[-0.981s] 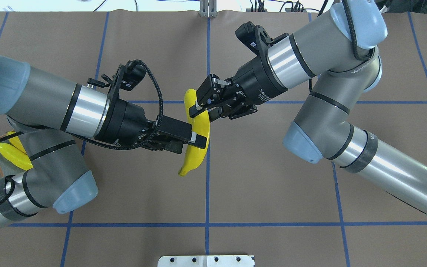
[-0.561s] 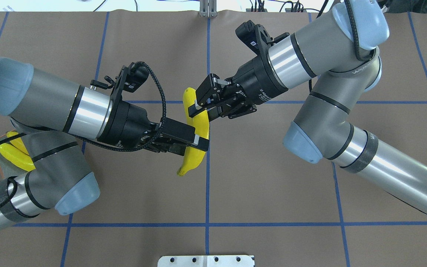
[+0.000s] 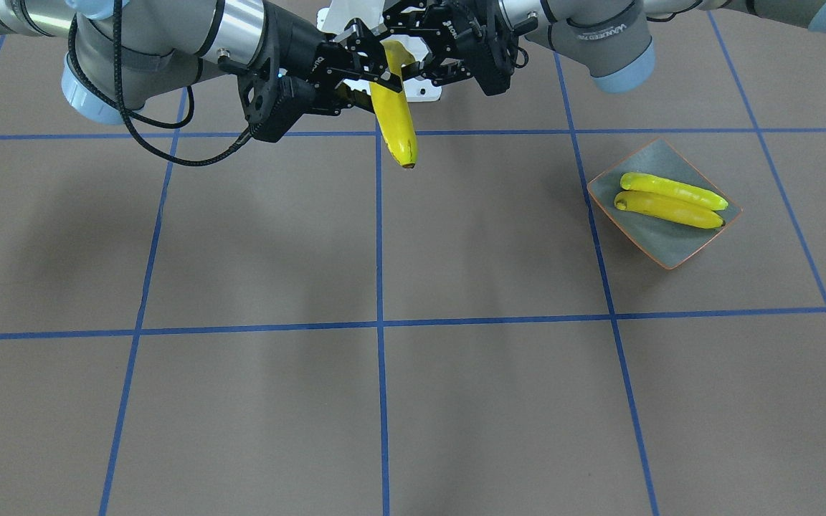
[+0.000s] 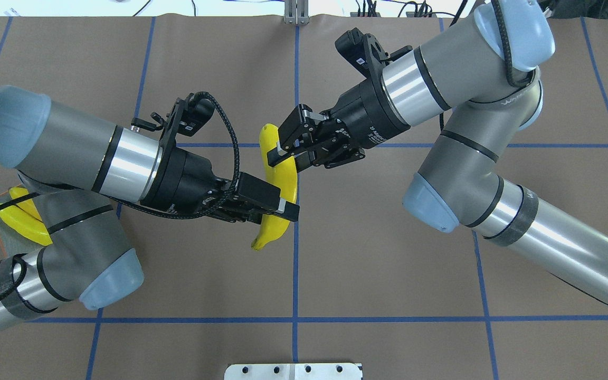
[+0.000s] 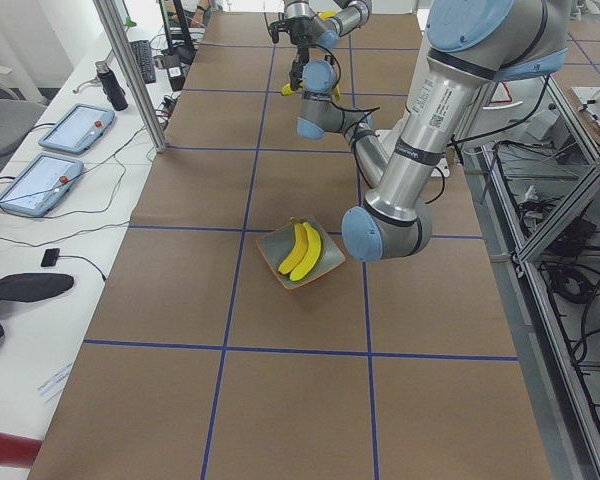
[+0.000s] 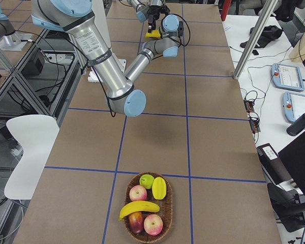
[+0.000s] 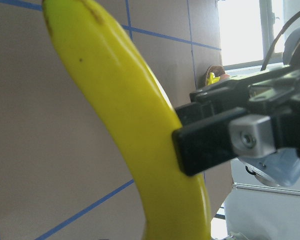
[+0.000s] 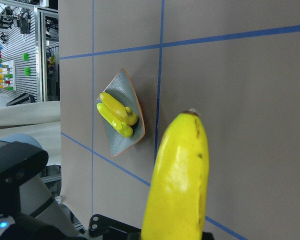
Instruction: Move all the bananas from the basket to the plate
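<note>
Brown blue-gridded table (image 4: 388, 264); white chair (image 6: 33, 147)

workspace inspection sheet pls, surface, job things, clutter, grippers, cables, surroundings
surface: brown table cover with a blue tape grid.
job's things: held banana in the air between both grippers; two bananas on the plate; last banana in the basket with other fruit.
clutter: nothing seen.
grippers: left gripper still closing around the held banana, right gripper shut on it.
cables: black cable looping off the left wrist.
surroundings: tablets on a side bench; white chair.
</note>
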